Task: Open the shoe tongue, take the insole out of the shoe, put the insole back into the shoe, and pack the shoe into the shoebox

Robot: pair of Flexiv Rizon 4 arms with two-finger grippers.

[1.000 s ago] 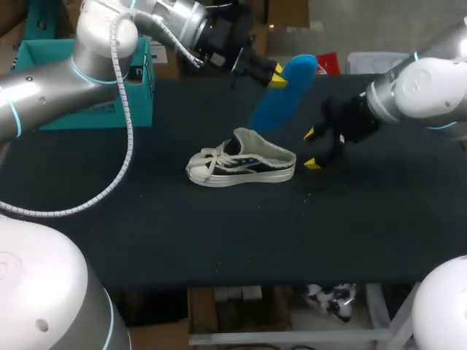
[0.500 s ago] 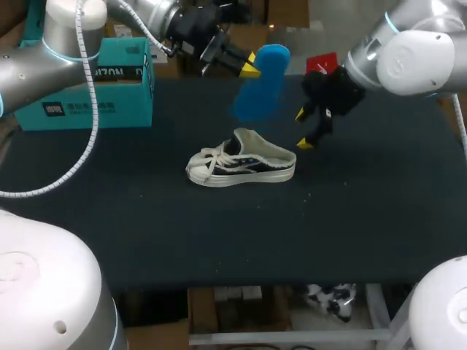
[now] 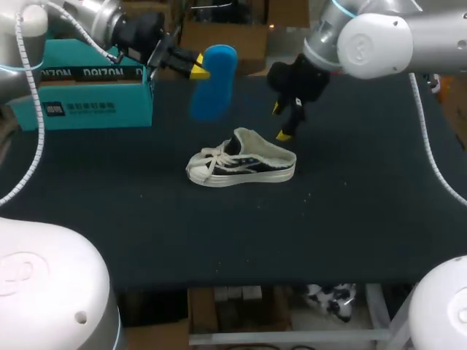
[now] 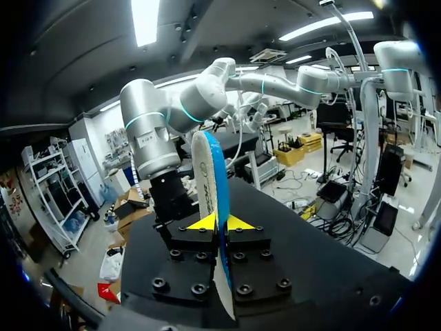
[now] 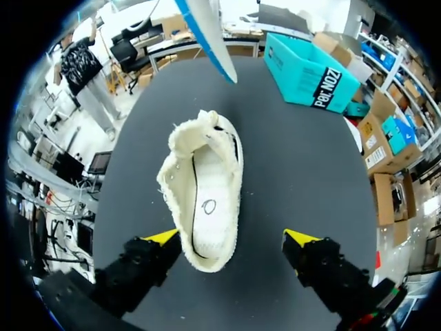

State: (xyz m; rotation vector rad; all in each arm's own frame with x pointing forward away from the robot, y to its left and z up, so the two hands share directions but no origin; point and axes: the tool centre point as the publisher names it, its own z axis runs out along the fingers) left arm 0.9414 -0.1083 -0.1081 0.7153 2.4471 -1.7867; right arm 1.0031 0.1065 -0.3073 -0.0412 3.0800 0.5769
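Left gripper (image 3: 195,69), clamped on the insole (image 3: 213,84), had swung away from the shoe (image 3: 244,162). Right gripper (image 3: 280,122) gaped above its heel; reinsertion looked next, requiring the insole brought back.

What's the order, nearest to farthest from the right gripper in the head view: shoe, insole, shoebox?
1. shoe, lying right beside the right gripper.
2. insole, held aloft in the left gripper.
3. shoebox, farthest, at the far left.

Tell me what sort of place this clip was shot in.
Probably a robot lab bench: a black table with a shoe and teal shoebox, the left gripper holding a blue insole aloft, the right gripper open by the shoe.
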